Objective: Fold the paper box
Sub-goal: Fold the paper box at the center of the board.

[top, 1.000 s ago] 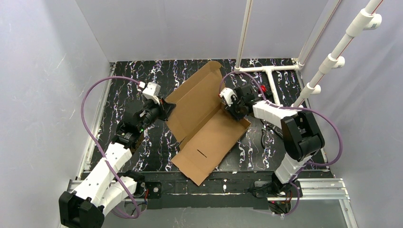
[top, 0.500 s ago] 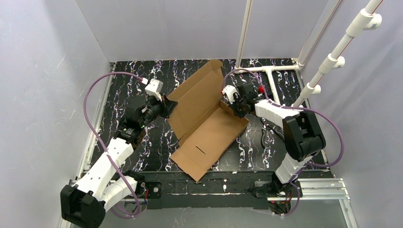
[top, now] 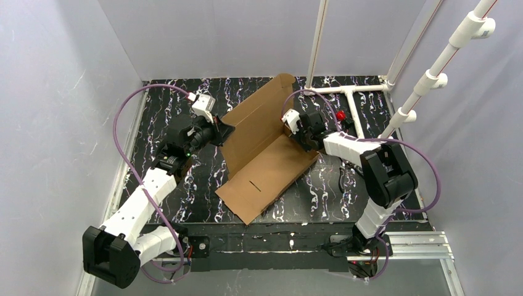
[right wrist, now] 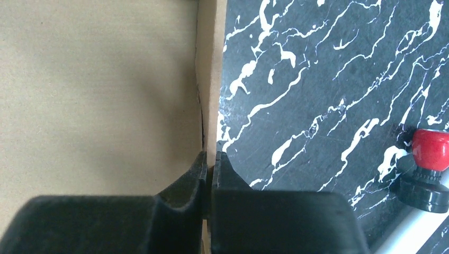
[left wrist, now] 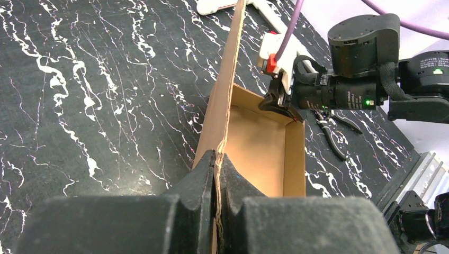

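The paper box (top: 265,176) is a brown cardboard sheet lying mid-table, with its far panel (top: 256,114) raised steeply along a crease. My left gripper (top: 219,132) is shut on that panel's left edge; in the left wrist view the cardboard edge (left wrist: 229,90) runs up from between my left gripper's (left wrist: 218,161) pinched fingers. My right gripper (top: 296,133) is shut on the narrow side flap at the box's right end. The right wrist view has this flap (right wrist: 215,79) running into my right gripper (right wrist: 208,159), with the box's inner face (right wrist: 95,79) to the left.
Black pliers (top: 343,176) lie on the dark marbled table right of the box. A red knob (top: 340,116) sits by the white pipe frame (top: 351,92) at the back right. Grey walls close in the left, far and right sides.
My right gripper has closed on the box's side flap. Both grippers have shifted slightly up in the top view, and the box has slid left with its far panel standing steeper.
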`<state>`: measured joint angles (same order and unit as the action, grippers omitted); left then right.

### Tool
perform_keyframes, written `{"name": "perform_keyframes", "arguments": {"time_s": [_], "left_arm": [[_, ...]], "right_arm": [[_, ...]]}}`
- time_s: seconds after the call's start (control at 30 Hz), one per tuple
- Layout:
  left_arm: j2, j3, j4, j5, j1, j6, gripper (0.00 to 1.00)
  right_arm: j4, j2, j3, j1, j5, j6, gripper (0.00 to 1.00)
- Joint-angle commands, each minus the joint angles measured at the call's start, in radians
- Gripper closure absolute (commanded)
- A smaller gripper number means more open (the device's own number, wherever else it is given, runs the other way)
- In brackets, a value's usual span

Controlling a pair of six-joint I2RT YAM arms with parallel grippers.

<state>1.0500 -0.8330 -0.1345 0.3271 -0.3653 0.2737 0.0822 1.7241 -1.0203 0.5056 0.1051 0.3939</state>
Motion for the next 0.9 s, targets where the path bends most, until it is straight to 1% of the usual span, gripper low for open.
{"name": "perform_keyframes", "arguments": {"time_s": [0.0, 0.07, 0.17, 0.23, 0.3, 0.37, 0.4, 0.43, 0.47, 0.57, 0.73, 0.8, 0.87], "left_arm": [[-0.019, -0.04, -0.045, 0.02, 0.004, 0.008, 1.0], [-0.016, -0.04, -0.045, 0.013, 0.006, 0.004, 1.0], [-0.01, -0.034, -0.044, -0.002, 0.012, 0.002, 0.99], [-0.004, -0.032, -0.043, -0.014, 0.017, 0.001, 0.95], [0.008, -0.038, -0.042, -0.019, 0.023, -0.001, 0.95], [0.023, -0.051, -0.04, -0.023, 0.026, 0.002, 0.88], [0.03, -0.057, -0.039, -0.021, 0.026, 0.005, 0.86], [0.037, -0.066, -0.038, -0.019, 0.027, 0.008, 0.83], [0.042, -0.075, -0.038, -0.015, 0.027, 0.012, 0.81], [0.041, -0.095, -0.028, -0.015, 0.03, 0.032, 0.63], [-0.036, -0.091, 0.01, -0.045, 0.048, 0.043, 0.26], [-0.086, -0.096, 0.078, -0.075, 0.06, 0.038, 0.13], [-0.154, -0.105, 0.182, -0.112, 0.073, 0.023, 0.04]], "right_arm": [[0.067, 0.075, -0.028, 0.002, -0.068, -0.011, 0.97], [0.101, 0.067, -0.048, -0.005, -0.111, -0.02, 0.89], [0.126, 0.044, -0.074, -0.045, -0.175, -0.046, 0.81], [0.137, 0.028, -0.081, -0.075, -0.21, -0.057, 0.79], [0.133, 0.007, -0.075, -0.089, -0.247, -0.063, 0.79], [0.123, -0.006, -0.068, -0.09, -0.257, -0.071, 0.81], [0.116, -0.008, -0.065, -0.091, -0.26, -0.076, 0.83], [0.108, -0.008, -0.06, -0.093, -0.259, -0.085, 0.93], [0.097, -0.009, -0.054, -0.095, -0.257, -0.097, 0.99], [0.059, -0.014, -0.034, -0.099, -0.223, -0.128, 0.99], [-0.026, -0.043, 0.013, -0.106, -0.148, -0.189, 0.99], [-0.038, -0.044, 0.016, -0.11, -0.13, -0.215, 0.99], [-0.04, -0.042, 0.013, -0.118, -0.13, -0.237, 0.99]]}}
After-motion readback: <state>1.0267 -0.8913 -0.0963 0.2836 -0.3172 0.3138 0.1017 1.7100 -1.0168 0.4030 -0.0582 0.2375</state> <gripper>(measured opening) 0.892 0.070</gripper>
